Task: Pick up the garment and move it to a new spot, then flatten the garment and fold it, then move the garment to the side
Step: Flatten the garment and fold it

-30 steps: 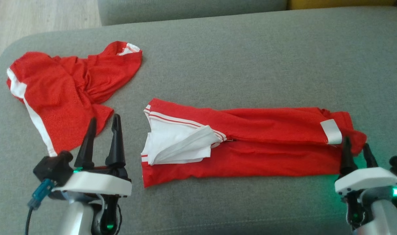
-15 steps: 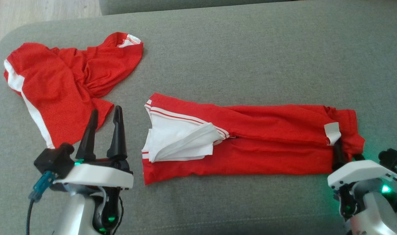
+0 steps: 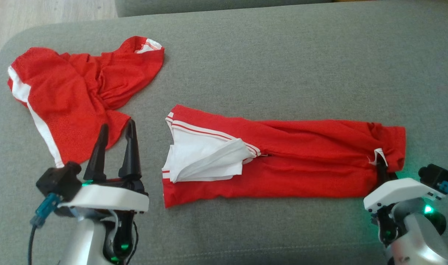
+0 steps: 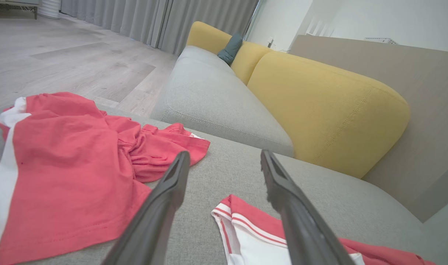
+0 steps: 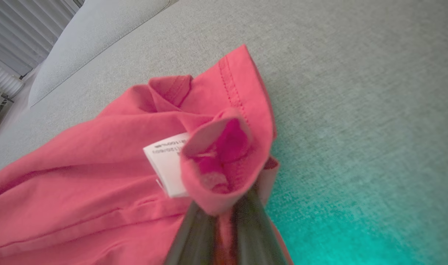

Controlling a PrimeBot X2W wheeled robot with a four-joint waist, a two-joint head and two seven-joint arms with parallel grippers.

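Garment (image 3: 283,162): red, folded into long strip, lying left-right across middle of grey cushion (image 3: 283,66); white lining showing at left end. Right gripper (image 3: 383,170): jaws pinched tight on garment's near right corner, beside white label (image 5: 167,165). Left gripper (image 3: 117,124): jaws wide, empty, near left, between garment and crumpled red cloth (image 3: 73,99) at far left.

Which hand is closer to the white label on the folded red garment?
Right. The right hand is shut on the garment right beside the label; the left hand hangs open past its far end.
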